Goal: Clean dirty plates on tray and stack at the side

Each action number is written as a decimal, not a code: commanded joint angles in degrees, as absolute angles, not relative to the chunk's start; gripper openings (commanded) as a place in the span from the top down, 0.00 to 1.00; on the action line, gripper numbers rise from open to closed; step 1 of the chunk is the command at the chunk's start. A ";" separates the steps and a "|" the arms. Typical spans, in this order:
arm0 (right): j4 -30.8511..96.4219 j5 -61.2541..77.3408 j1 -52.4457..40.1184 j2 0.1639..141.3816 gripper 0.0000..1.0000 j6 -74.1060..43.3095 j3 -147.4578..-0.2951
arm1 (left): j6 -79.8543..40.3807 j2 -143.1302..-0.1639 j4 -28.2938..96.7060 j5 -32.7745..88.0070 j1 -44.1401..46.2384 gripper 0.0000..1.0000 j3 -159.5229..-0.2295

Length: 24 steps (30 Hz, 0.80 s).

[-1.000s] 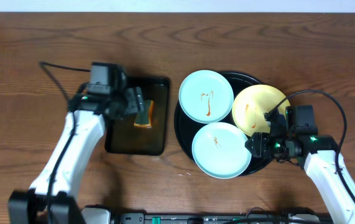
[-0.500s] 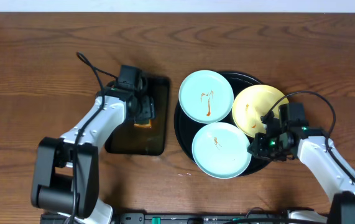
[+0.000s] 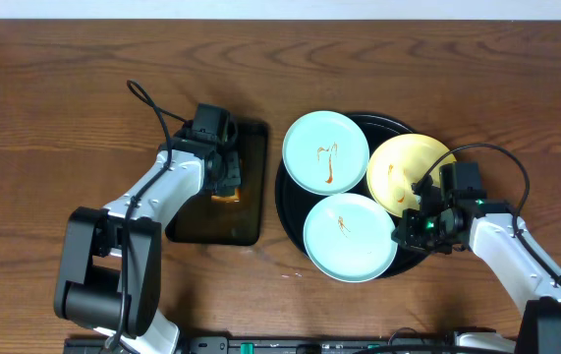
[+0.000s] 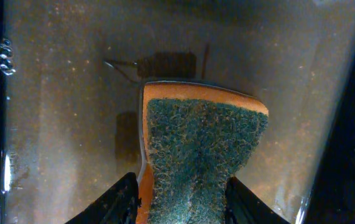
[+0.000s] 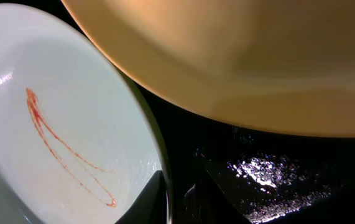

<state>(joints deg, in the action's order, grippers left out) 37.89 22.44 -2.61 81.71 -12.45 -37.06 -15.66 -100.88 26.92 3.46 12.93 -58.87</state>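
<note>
Wooden table (image 3: 54,108) (dark-grained, plates (image 3: 350,236) aboard)

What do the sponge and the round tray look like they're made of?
Sponge: orange foam under a coarse dark-green fibrous scouring pad, matte. Round tray: glossy black, likely plastic or lacquer judging by its sharp highlights; the exact material can't be told.

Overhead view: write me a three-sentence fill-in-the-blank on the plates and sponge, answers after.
1. The round black tray holds ____ plates.
2. The one plate that is not mint-blue is pale ____.
3. The left gripper straddles a sponge whose scrubbing face is ____.

Answers: three; yellow; green
</note>
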 commanded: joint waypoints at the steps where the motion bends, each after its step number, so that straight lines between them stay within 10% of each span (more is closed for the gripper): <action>1: 37.91 22.55 -3.05 81.89 0.85 -12.86 -37.58 | -15.77 -102.74 27.09 2.13 12.95 0.58 -59.44; 7: 37.91 22.52 -3.09 81.89 0.91 -12.84 -37.58 | -15.77 -103.31 26.81 2.17 12.95 0.92 -59.37; 24: 37.89 23.46 -3.09 81.89 0.83 -12.86 -37.58 | -15.75 -82.70 26.87 8.21 12.95 0.93 -61.47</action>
